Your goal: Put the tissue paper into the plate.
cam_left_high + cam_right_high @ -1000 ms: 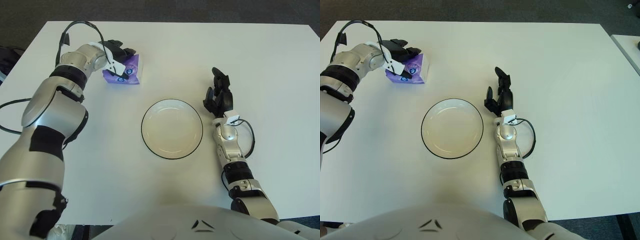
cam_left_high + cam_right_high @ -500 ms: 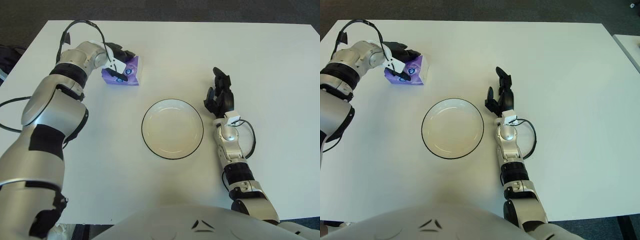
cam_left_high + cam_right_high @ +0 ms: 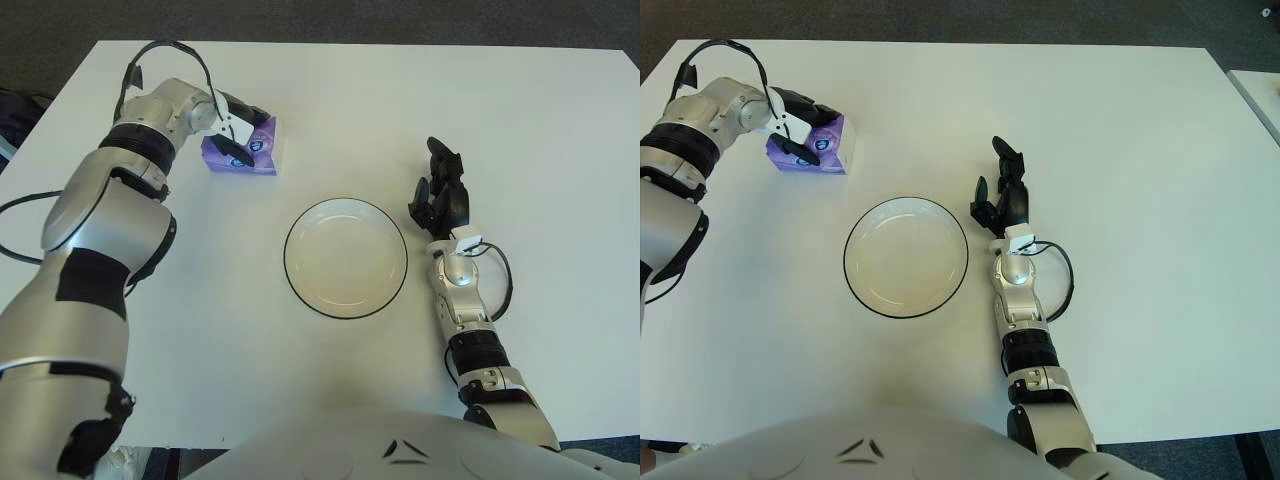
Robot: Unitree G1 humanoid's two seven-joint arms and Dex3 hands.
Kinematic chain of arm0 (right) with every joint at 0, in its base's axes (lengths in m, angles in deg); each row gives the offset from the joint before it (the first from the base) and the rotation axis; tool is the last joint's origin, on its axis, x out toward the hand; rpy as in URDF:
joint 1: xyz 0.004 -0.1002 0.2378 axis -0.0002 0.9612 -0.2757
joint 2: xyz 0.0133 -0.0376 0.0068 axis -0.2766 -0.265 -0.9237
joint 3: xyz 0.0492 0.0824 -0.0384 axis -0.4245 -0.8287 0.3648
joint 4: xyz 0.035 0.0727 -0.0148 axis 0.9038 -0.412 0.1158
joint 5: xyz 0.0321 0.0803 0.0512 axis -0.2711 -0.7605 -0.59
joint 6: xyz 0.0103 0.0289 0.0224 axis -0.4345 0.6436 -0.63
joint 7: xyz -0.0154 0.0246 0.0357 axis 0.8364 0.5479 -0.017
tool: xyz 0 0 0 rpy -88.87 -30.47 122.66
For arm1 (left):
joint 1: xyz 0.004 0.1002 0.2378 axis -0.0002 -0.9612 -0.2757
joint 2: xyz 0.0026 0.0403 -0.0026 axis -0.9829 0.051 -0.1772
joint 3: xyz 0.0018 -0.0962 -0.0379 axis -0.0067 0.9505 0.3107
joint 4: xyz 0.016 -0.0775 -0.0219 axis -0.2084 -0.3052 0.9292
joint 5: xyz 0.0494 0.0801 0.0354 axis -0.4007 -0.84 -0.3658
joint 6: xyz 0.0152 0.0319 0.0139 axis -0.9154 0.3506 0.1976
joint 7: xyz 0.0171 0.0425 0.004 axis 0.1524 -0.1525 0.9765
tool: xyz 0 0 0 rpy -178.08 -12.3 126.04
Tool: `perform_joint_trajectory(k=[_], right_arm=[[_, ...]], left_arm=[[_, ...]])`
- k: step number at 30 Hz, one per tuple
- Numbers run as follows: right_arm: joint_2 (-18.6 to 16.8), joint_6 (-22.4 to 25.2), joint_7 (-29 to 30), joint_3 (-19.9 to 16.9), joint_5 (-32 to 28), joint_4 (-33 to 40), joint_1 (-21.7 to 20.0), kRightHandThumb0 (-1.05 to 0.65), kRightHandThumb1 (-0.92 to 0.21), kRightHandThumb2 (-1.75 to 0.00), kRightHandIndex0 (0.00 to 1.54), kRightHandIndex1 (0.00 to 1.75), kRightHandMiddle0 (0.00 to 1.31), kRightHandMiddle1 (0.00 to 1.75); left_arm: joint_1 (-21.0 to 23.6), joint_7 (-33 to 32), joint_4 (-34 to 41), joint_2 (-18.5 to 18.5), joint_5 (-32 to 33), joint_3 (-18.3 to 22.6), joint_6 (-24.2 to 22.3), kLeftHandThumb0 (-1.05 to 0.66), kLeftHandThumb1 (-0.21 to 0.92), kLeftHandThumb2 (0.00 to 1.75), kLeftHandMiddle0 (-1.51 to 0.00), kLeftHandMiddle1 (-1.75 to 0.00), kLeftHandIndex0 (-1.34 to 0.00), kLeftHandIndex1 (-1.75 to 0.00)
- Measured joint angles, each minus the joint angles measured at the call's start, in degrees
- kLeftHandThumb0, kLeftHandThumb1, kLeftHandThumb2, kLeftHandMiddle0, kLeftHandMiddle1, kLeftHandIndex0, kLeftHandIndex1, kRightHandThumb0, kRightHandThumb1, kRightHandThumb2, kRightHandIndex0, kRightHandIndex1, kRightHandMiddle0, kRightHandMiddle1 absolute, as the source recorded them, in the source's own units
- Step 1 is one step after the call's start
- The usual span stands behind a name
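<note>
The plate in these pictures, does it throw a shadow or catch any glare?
Left eye view: the plate shows no hard shadow and no bright glare, only soft shading inside its dark rim. Right eye view: the same even light, with faint shadow under the right hand.

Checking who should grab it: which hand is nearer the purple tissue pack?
Left. The left hand is open at the purple tissue pack; the right hand shows beyond the white plate.

**Setting: white table, dark floor**

White table (image 3: pixel 1140 120) fills most of the frame. Dark grey carpeted floor (image 3: pixel 940 18) along the top edge and lower right corner. Second white surface's edge (image 3: pixel 1265 95) at right. Even overhead light, soft shadows.
</note>
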Motion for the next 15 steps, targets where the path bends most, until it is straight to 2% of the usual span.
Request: perform_joint_trajectory(k=[15], right_arm=[[0.0,0.0,-0.4,0.1,-0.1,0.7,0.7,-0.58,-0.92,-0.86,0.28,0.07,0.0,0.67]], left_arm=[[-2.0,-3.4,1.6,-0.3,-0.2,-1.5,-0.4,-1.02,0.92,0.16,0.0,0.0,0.0,-0.19]])
